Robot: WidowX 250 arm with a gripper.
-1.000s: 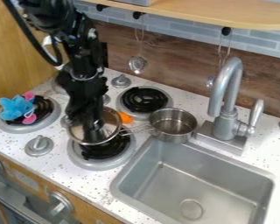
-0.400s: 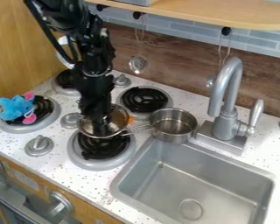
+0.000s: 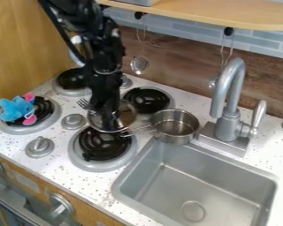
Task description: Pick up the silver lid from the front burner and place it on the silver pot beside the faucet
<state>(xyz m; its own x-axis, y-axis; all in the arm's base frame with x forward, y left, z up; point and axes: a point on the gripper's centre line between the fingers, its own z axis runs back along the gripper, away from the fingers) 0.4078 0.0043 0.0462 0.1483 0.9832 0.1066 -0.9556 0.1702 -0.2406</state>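
Between the two right-hand burners: gripper (image 3: 111,122) down inside the outline of a round metal-rimmed lid (image 3: 128,115); open or closed, cannot tell. Fork (image 3: 83,103) just left of the lid. Small saucepan (image 3: 175,126) to the right, on the counter (image 3: 61,171) near the sink (image 3: 191,185). Blue-and-pink plush toy (image 3: 16,109) on the far-left burner (image 3: 42,115).

No readable text, labels or numbers on anything.
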